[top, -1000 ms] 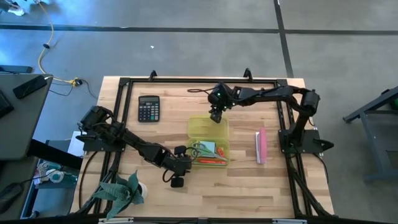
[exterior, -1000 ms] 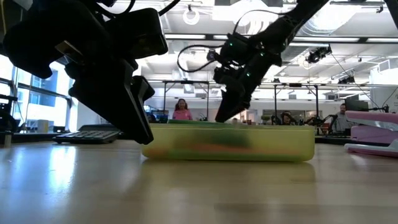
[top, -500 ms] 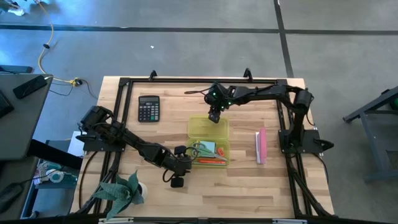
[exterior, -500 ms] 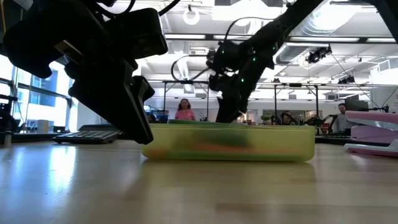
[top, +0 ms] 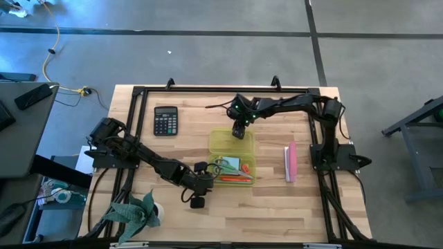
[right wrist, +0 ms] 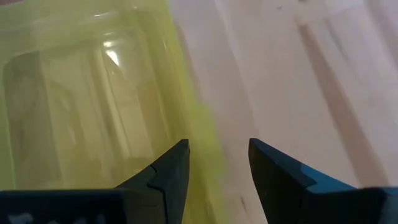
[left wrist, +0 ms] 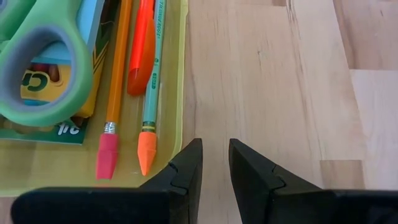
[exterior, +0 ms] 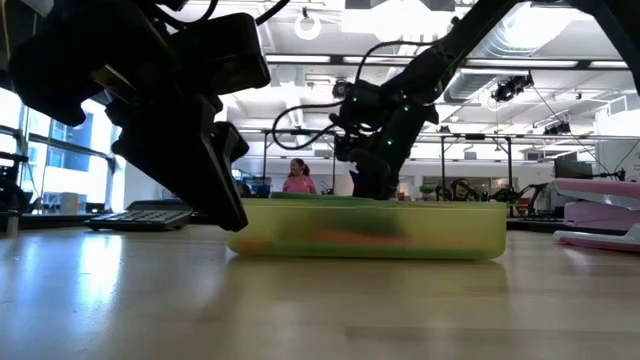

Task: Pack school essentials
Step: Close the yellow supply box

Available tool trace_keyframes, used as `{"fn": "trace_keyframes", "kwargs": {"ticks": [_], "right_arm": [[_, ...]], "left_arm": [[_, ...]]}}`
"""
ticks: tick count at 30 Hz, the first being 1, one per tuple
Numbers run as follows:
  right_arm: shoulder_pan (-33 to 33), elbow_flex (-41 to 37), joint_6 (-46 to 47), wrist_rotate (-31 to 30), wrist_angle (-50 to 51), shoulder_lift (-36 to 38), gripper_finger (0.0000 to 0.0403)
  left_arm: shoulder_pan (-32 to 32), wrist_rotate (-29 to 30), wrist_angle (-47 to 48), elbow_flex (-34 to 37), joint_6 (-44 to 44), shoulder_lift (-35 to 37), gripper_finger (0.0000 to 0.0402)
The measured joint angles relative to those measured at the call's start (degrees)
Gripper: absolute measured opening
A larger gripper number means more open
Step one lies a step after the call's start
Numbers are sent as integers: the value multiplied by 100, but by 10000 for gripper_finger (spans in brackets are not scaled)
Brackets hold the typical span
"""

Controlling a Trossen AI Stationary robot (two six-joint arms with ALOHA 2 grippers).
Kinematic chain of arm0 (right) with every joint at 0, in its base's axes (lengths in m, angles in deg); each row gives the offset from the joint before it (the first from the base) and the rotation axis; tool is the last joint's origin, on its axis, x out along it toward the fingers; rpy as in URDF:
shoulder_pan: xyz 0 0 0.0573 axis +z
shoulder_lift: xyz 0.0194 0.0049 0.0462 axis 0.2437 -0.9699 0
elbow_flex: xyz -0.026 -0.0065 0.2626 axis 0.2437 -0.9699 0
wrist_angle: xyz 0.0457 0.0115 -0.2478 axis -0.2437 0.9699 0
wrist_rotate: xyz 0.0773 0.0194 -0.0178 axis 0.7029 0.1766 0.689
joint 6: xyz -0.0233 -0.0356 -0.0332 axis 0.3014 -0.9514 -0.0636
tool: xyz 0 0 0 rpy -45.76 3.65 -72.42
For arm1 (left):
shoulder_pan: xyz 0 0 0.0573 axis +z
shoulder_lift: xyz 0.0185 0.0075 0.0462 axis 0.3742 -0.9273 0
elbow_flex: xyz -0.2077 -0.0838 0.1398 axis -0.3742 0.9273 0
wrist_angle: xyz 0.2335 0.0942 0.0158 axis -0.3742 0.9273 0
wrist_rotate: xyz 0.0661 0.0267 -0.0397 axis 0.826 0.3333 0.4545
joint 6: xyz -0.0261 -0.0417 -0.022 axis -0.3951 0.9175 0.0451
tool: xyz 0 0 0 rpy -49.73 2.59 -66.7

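High view shows the yellow case (top: 232,156) at the middle of the table (top: 277,207), with the scissors (top: 223,166), blue note pad (top: 233,164) and orange pens (top: 237,179) lying in its lower half. The right gripper (top: 239,131) sits at the case's upper edge, its fingers (right wrist: 168,171) spread with the case's rim between them, not yet pinched. The left gripper (top: 196,202) waits at lower left of the case, fingers (left wrist: 186,168) nearly pressed together and holding nothing. Packing looks almost done; I judge the step in hand is taking hold of the empty upper half, likely a lid, to fold it shut. That calls for pinching the rim first. The crayon box (left wrist: 46,106) is mostly covered by the scissors, and the low view blurs the contents.
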Motion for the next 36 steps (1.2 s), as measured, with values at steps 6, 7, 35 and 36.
{"fn": "trace_keyframes", "kwargs": {"ticks": [6, 7, 35, 36], "right_arm": [[29, -4, -13, 88, -41, -151, 155], [39, -4, -30, 90, -77, -153, 153], [54, 326, -221, 63, 256, -138, 7], [64, 326, -243, 33, 258, -138, 7]], "left_arm": [[0, 2, -128, 0, 0, 0, 69], [0, 4, -128, 0, 0, 0, 69], [2, 7, -302, 0, 7, 0, 69], [0, 4, -302, 0, 7, 0, 69]]}}
